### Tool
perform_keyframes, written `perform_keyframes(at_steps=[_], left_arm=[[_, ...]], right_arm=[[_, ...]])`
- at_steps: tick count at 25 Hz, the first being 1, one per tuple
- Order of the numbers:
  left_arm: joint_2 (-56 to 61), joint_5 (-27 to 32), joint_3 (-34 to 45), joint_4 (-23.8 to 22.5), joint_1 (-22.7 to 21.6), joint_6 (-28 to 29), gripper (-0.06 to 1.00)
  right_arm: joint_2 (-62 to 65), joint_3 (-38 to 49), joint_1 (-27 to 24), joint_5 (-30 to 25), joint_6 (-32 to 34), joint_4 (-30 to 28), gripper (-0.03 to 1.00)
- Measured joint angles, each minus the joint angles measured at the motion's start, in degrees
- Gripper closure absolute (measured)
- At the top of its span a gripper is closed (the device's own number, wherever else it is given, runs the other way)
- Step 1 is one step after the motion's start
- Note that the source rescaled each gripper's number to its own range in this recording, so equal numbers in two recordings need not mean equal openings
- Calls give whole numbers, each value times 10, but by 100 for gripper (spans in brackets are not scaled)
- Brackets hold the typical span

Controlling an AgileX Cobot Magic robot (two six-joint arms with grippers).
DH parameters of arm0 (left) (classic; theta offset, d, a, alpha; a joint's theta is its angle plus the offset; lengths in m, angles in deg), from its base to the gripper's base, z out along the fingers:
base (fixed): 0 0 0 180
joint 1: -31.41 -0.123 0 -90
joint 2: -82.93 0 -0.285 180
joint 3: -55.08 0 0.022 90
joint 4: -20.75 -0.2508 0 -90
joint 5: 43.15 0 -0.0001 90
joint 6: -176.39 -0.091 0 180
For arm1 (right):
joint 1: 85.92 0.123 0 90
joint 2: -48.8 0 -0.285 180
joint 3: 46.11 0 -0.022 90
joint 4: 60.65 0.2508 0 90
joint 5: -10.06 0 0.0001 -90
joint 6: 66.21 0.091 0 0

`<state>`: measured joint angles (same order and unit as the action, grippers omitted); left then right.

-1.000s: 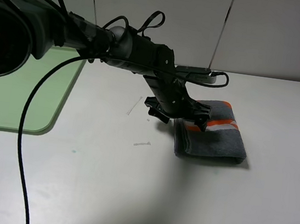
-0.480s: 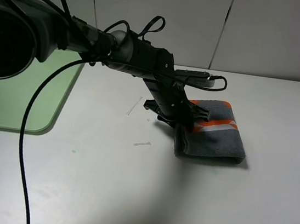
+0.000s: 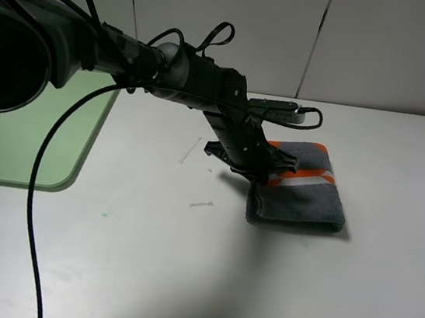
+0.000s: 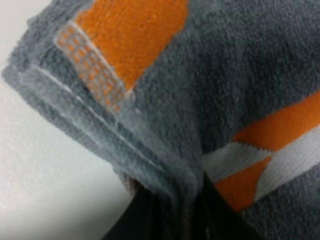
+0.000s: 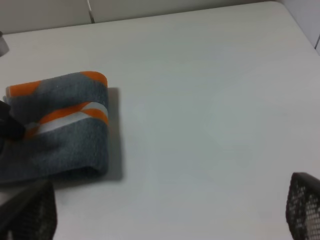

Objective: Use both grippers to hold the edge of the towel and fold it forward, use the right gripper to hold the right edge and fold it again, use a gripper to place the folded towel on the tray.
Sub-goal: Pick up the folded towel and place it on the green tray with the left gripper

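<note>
Grey terry towel point(image 3: 300, 188) with orange and white stripes lies folded into a compact block on the white worktop point(image 3: 183, 265), right of centre. Left hand point(image 3: 261, 173) sits at the towel's left edge; in the left wrist view the stacked layers run between the two dark fingers point(image 4: 145, 220), so it appears closed on the towel edge. Right hand point(image 5: 165, 215) hangs well clear above the worktop, fingers spread wide, holding nothing. Green tray point(image 3: 35, 136) sits at far left, well apart from the towel.

Judgement: folds done; step in hand is the carry to the tray. Grip should take all layers, not just the top ones. Lift straight up before traversing left, keep the block level so the fold does not open.
</note>
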<state>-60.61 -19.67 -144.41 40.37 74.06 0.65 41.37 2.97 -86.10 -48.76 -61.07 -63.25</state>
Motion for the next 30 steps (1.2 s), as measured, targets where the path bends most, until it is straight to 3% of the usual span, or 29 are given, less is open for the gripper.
perform_keyframes(at_steps=[19,30], left_arm=[[58,146,0,-69,-38,-10,85],[79,261,-62,-161,-48,12,85]], right_arm=[[0,0,0,0,0,0,-3],[0,0,0,0,0,0,-3]])
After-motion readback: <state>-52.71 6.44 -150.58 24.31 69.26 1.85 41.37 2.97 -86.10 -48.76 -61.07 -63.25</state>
